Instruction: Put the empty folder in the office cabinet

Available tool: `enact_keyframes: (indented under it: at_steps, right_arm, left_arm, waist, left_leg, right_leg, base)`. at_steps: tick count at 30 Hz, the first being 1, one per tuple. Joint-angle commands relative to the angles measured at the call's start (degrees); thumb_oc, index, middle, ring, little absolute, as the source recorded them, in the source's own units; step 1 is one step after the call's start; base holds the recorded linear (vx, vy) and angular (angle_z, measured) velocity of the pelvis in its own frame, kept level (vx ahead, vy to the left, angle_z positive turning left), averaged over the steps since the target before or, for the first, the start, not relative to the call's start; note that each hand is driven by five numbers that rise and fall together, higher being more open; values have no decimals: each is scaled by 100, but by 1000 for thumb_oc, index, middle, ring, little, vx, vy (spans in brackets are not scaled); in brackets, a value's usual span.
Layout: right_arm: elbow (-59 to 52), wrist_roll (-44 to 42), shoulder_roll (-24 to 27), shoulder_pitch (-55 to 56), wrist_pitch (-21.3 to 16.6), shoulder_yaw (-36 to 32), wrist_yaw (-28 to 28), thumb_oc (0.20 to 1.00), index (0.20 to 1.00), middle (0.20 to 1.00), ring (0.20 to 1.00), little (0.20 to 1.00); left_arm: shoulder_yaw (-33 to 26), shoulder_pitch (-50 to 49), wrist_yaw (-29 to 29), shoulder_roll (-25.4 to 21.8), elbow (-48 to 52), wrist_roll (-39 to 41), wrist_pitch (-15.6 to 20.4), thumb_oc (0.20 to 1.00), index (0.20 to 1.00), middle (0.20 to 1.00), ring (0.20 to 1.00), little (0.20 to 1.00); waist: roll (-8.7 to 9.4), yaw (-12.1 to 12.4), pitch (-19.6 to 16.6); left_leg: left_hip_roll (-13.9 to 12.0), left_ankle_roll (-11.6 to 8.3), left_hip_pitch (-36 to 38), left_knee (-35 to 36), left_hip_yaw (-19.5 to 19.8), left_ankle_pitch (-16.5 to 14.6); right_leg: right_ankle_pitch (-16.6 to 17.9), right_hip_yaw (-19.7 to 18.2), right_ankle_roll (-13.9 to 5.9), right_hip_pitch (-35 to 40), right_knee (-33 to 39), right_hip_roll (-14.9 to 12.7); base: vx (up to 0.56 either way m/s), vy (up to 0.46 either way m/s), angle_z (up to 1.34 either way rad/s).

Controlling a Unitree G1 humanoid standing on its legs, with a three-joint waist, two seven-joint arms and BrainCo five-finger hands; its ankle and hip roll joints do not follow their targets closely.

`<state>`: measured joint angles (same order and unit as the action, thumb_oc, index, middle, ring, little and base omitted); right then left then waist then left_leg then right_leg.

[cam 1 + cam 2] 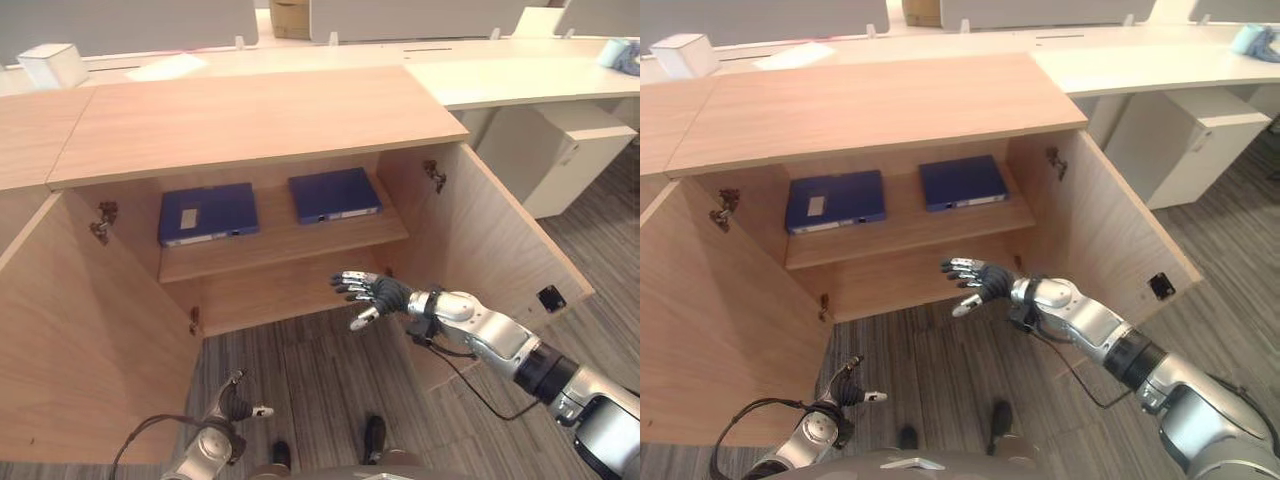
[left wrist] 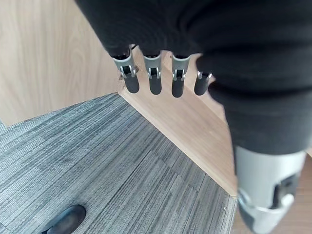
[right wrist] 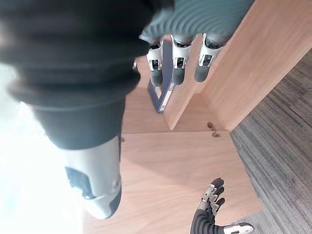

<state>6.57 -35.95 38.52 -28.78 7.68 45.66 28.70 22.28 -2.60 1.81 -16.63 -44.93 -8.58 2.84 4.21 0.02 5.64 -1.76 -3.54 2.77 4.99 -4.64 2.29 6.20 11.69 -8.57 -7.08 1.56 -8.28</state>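
Two blue folders lie flat on the upper shelf (image 1: 290,245) of the open wooden cabinet: one (image 1: 208,213) on the left with a pale label, one (image 1: 334,194) on the right. My right hand (image 1: 378,292) hovers in front of the cabinet, just below the shelf's front edge under the right folder, open and holding nothing. In the right wrist view its straight fingers (image 3: 178,63) point toward a folder's edge (image 3: 163,97). My left hand (image 1: 235,405) hangs low over the carpet by the left door, open and holding nothing.
Both cabinet doors stand wide open: the left door (image 1: 80,330) and the right door (image 1: 490,250). The cabinet top (image 1: 250,115) is a bare wooden board. A white box (image 1: 52,64) sits on the desk behind. A white pedestal unit (image 1: 565,150) stands at the right.
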Motion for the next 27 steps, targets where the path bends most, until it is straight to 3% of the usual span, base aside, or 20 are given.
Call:
enact_keyframes:
  at_steps: [1, 5, 7, 8, 9, 11, 12, 13, 14, 17, 20, 22, 27]
  right_arm:
    - [-287, 91, 369, -262, -548, -404, -193, 1000, 1000, 1000, 1000, 1000]
    - [-140, 108, 504, -176, -859, -1044, -637, 1000, 1000, 1000, 1000, 1000]
    - [-94, 439, 143, 496, -1531, -2736, -1895, 1000, 1000, 1000, 1000, 1000]
    - [-105, 444, 138, 509, -1527, -2751, -1897, 1000, 1000, 1000, 1000, 1000]
    - [-474, 1614, -78, 835, -1856, -3809, -2913, 1000, 1000, 1000, 1000, 1000]
    - [-923, 2792, -234, 852, -2040, -4613, -3972, 1000, 1000, 1000, 1000, 1000]
    - [-944, 2808, -245, 863, -2027, -4623, -3981, 1000, 1000, 1000, 1000, 1000]
    - [-1063, 3474, -365, 709, -1992, -5148, -4906, 1000, 1000, 1000, 1000, 1000]
    - [-1038, 3813, -352, 629, -1878, -5353, -5378, 1000, 1000, 1000, 1000, 1000]
    - [-1082, 4615, -225, 603, -1419, -6017, -6479, 1000, 1000, 1000, 1000, 1000]
    - [-922, 4993, -282, 859, -991, -6501, -7228, 1000, 1000, 1000, 1000, 1000]
    - [-741, 4907, -412, 1057, -859, -6736, -7534, 1000, 1000, 1000, 1000, 1000]
    - [-732, 4893, -412, 1075, -868, -6745, -7552, 1000, 1000, 1000, 1000, 1000]
  left_arm:
    - [-179, 245, 114, -142, -37, -210, 179, 1000, 1000, 1000, 1000, 1000]
    - [-215, 269, 174, -86, -285, -230, 176, 1000, 1000, 1000, 1000, 1000]
    - [-413, 321, 345, 42, -643, -207, 140, 1000, 1000, 1000, 1000, 1000]
    - [-405, 326, 346, 35, -646, -206, 142, 1000, 1000, 1000, 1000, 1000]
    - [-566, 375, 500, 135, -936, -224, 150, 1000, 1000, 1000, 1000, 1000]
    - [-659, 400, 723, 212, -1141, -297, 171, 1000, 1000, 1000, 1000, 1000]
    - [-655, 408, 726, 208, -1147, -298, 173, 1000, 1000, 1000, 1000, 1000]
    - [-619, 407, 926, 233, -1236, -377, 150, 1000, 1000, 1000, 1000, 1000]
    - [-615, 407, 1019, 234, -1225, -367, 120, 1000, 1000, 1000, 1000, 1000]
    - [-666, 410, 1307, 225, -1161, -417, -6, 1000, 1000, 1000, 1000, 1000]
    - [-663, 368, 1437, 248, -1086, -507, -92, 1000, 1000, 1000, 1000, 1000]
    - [-663, 334, 1493, 257, -1069, -568, -138, 1000, 1000, 1000, 1000, 1000]
    - [-647, 327, 1496, 247, -1065, -569, -140, 1000, 1000, 1000, 1000, 1000]
  waist:
    - [102, 96, 5]
    - [134, 58, -32]
    - [85, -55, -80]
    - [104, -47, -89]
    - [60, -141, -120]
    - [9, -206, -145]
    - [29, -202, -146]
    - [32, -240, -165]
    - [37, -253, -169]
    - [46, -319, -163]
    - [41, -360, -126]
    - [50, -381, -112]
    - [59, -366, -114]
  left_leg:
    - [333, 244, 157, 1, -77, -766]
    - [326, 251, 184, 1, -119, -784]
    - [320, 284, 255, 1, -159, -850]
    - [333, 286, 237, 1, -162, -834]
    - [341, 323, 275, 1, -172, -877]
    - [331, 356, 337, 1, -161, -951]
    - [346, 356, 318, 1, -162, -924]
    - [367, 382, 340, 1, -141, -957]
    - [371, 390, 345, 1, -137, -973]
    - [386, 417, 369, 1, -119, -1013]
    - [399, 449, 390, 1, -102, -1051]
    - [412, 462, 407, 1, -98, -1070]
    - [414, 463, 412, 1, -99, -1071]
  right_leg:
    - [449, -208, -357, -73, 291, -446]
    - [447, -220, -363, -49, 294, -435]
    - [426, -266, -380, -5, 288, -401]
    - [439, -273, -379, -24, 291, -413]
    - [430, -315, -387, -21, 285, -396]
    - [394, -346, -394, 14, 277, -370]
    - [417, -352, -390, -2, 283, -384]
    - [406, -391, -387, -6, 279, -380]
    - [406, -407, -388, -9, 280, -382]
    - [400, -449, -395, -12, 282, -372]
    - [394, -486, -402, -17, 276, -362]
    - [402, -500, -409, -19, 272, -356]
    - [401, -502, -410, -15, 272, -357]
  base:
    - [-3, 4, -5]
    - [10, 2, 1]
    - [49, 15, 3]
    - [43, 20, -12]
    - [58, 17, -18]
    - [60, 13, -17]
    - [28, 0, -9]
    - [20, -1, -9]
    - [41, -2, -11]
    - [8, -2, -2]
    - [9, 4, -3]
    - [15, 2, -4]
    - [2, 0, -3]
